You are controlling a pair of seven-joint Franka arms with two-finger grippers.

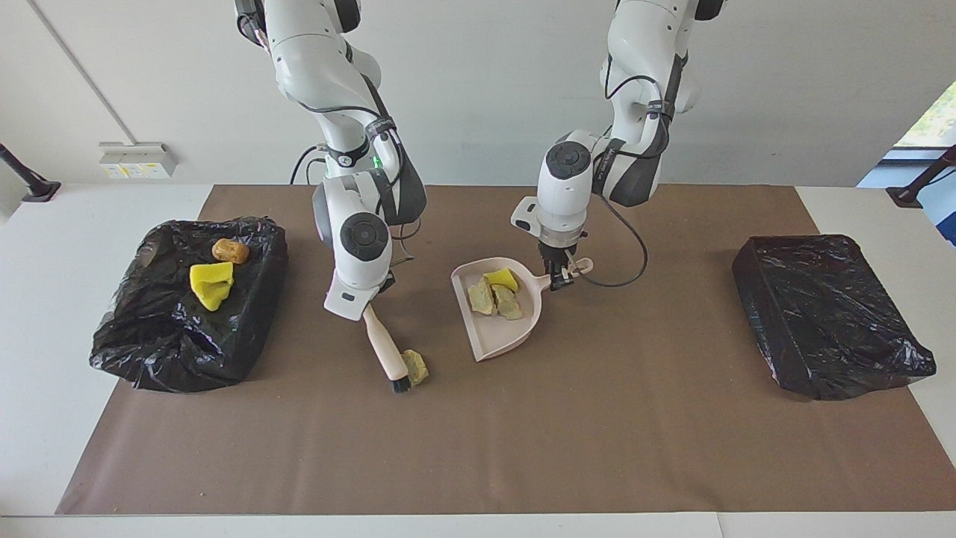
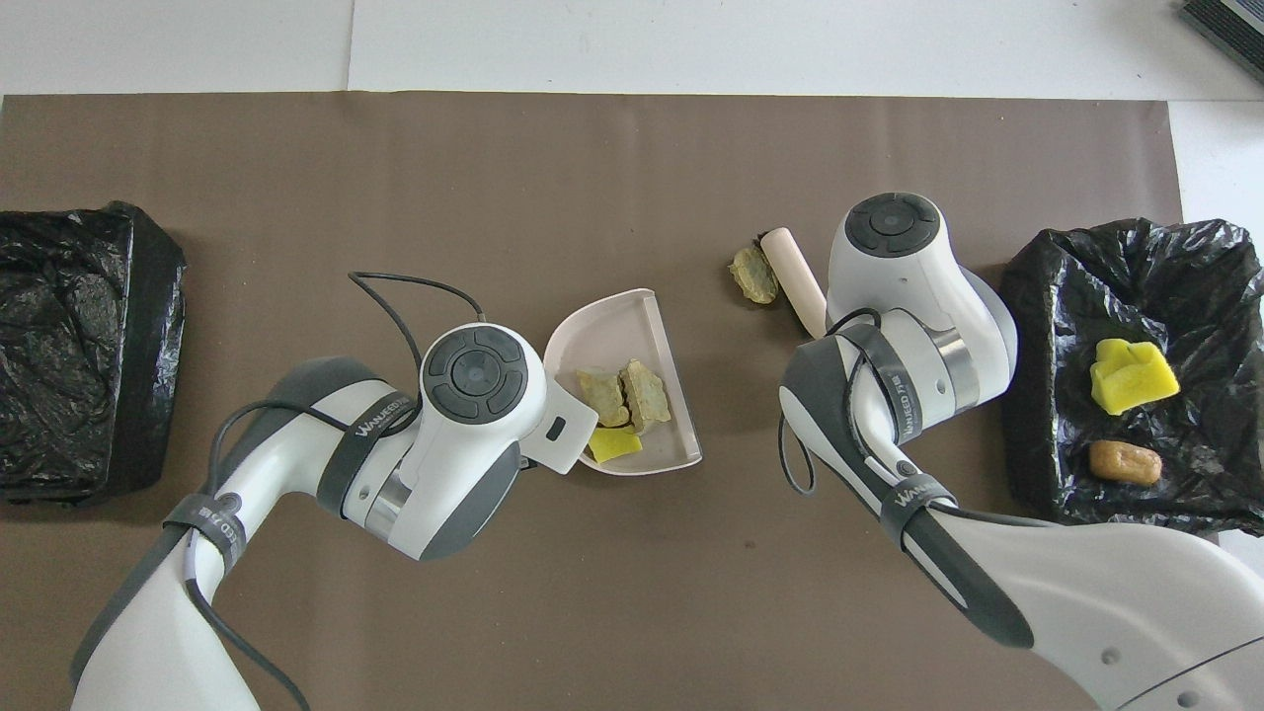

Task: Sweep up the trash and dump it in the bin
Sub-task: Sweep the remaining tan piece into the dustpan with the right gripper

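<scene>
1. Covering most of the white table [image 1: 45, 314], a brown mat [image 1: 478, 448] runs up to a plain pale wall [image 1: 485, 90].
2. Right gripper [image 1: 367, 302] is closed on a brush [image 1: 387, 351], its bristles touching an olive lump [image 1: 416, 366] on the mat.
3. Left gripper [image 1: 559, 275] grips the handle of a pink dustpan [image 1: 499, 340] carrying three lumps [image 1: 494, 295].
4. Two more lumps [image 1: 216, 273] lie in the bag-lined bin [image 1: 187, 329] at the right arm's end; a second bin [image 1: 829, 314] sits at the left arm's end.
</scene>
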